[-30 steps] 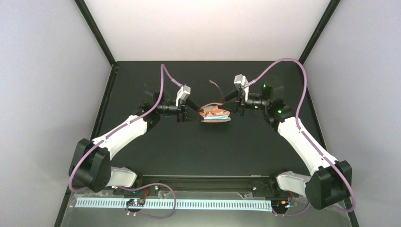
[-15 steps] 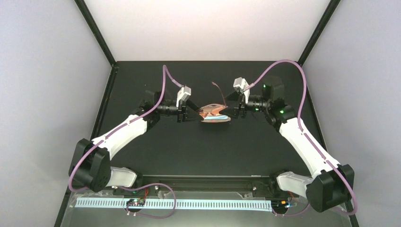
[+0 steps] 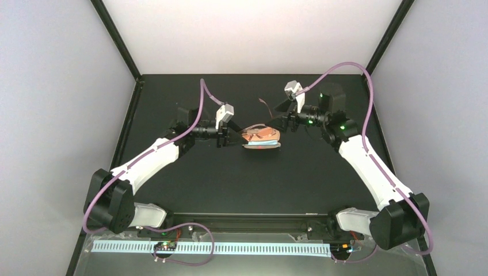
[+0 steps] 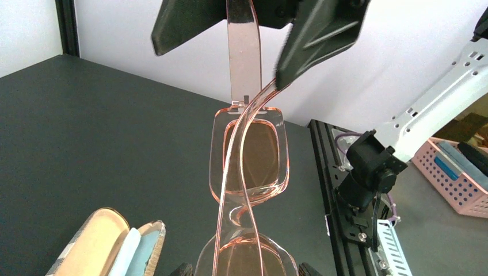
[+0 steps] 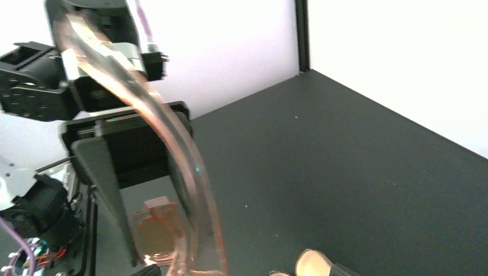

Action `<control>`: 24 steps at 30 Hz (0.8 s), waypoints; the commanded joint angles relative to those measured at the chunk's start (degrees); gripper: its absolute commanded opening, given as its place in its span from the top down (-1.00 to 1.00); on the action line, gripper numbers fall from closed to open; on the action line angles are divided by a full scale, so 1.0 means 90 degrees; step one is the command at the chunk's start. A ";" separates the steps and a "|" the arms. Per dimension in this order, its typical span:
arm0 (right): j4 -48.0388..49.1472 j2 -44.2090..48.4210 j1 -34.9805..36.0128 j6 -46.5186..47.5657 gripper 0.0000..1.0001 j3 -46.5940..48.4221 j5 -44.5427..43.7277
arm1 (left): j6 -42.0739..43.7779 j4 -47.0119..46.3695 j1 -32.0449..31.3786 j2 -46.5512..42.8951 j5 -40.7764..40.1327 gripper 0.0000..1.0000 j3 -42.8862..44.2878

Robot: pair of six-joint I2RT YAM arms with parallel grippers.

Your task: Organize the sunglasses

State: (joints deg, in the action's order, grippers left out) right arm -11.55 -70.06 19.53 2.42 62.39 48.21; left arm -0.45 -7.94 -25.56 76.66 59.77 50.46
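1. My left arm (image 3: 144, 164) reaches from the near-left corner toward the middle of the black table (image 3: 230, 190).
2. My left gripper (image 3: 232, 138) is at the left end of the sunglasses (image 3: 259, 134). In the left wrist view my own fingertips (image 4: 183, 268) show only at the bottom edge. One lens of the translucent reddish-brown frame sits between them. The jaws are closed onto that end of the frame and carry it.
3. The sunglasses are held off the table, at the centre between both grippers. From above they overlap the case. The lenses are brownish.
4. One temple arm (image 4: 244, 52) is unfolded and runs away from the frame hinge toward my right gripper. The second temple arm curves across the lenses.
5. The striped case (image 4: 92, 244) lies open on the table below the sunglasses and shows a tan lining. A light-blue cloth (image 4: 137, 246) lies in the case.
6. My right gripper (image 3: 283, 122) is just right of the sunglasses. In the left wrist view its two black fingers (image 4: 319, 34) stand on either side of the unfolded temple arm. One finger is close against the arm and a gap shows on the other side. The jaws are therefore parted and not clamped.
7. My right arm (image 3: 368, 169) reaches in from the near-right corner.
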 commanded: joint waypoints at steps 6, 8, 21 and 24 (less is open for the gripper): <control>-0.0062 -0.0098 -0.0021 -0.0043 -0.54 -0.0042 -0.0855 | 0.0284 0.0169 -0.0080 -0.0003 -0.0149 0.61 0.0301; -0.0094 -0.0046 -0.0021 0.0073 -0.53 -0.0074 -0.0909 | 0.0277 0.0170 -0.0079 0.0009 -0.0166 0.62 0.0311; -0.0063 0.0151 -0.0019 0.0507 -0.53 -0.0433 -0.0713 | 0.0230 0.0180 -0.0079 0.0049 -0.0315 0.61 0.0333; -0.0010 0.0145 -0.0017 0.0343 -0.52 -0.0370 -0.0874 | 0.0261 0.0201 -0.0078 0.0082 -0.0308 0.61 0.0332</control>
State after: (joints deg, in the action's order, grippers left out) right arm -12.60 -69.93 19.53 5.74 59.09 41.21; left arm 0.54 -5.85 -26.00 76.66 57.14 50.72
